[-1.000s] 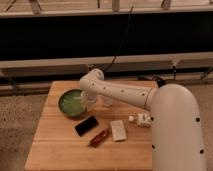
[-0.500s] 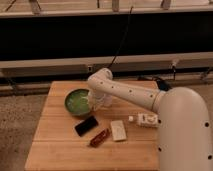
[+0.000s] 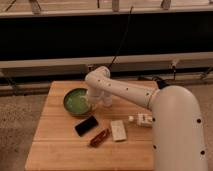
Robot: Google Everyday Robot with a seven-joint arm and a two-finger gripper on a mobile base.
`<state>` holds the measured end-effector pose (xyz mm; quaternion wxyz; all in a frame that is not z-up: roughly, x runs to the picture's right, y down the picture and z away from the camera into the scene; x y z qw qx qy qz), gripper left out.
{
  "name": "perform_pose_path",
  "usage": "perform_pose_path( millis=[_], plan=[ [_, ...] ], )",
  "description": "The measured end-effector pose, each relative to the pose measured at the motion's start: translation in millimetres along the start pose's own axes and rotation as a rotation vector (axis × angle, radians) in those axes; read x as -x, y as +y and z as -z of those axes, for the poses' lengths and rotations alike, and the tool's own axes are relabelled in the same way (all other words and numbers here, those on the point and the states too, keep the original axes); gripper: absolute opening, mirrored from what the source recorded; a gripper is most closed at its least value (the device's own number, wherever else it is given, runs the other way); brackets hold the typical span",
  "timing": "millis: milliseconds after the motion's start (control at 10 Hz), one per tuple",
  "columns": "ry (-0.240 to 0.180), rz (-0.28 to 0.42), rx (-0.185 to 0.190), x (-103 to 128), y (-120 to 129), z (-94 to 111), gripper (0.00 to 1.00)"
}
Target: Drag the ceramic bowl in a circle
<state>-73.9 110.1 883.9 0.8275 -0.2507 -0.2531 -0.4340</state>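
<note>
camera view has our gripper [image 3: 92, 103] low at the right rim of the ceramic bowl [image 3: 77, 100], which sits on the wooden table [image 3: 60, 145] near its back left part. just in front of the bowl lie a black phone [image 3: 86, 125] and a red bar [image 3: 99, 137]; we judge a wide circle could knock them, or the rim could slip free.

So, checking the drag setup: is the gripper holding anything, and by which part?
Cannot be told: the gripper is down at the ceramic bowl's right rim, but the contact is hidden.
</note>
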Motion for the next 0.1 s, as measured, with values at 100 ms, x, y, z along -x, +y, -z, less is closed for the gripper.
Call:
perform_pose_path(
  millis=[100],
  plan=[
    [0.0,0.002,0.0,-2.3,-0.3,0.3,0.0]
  ],
)
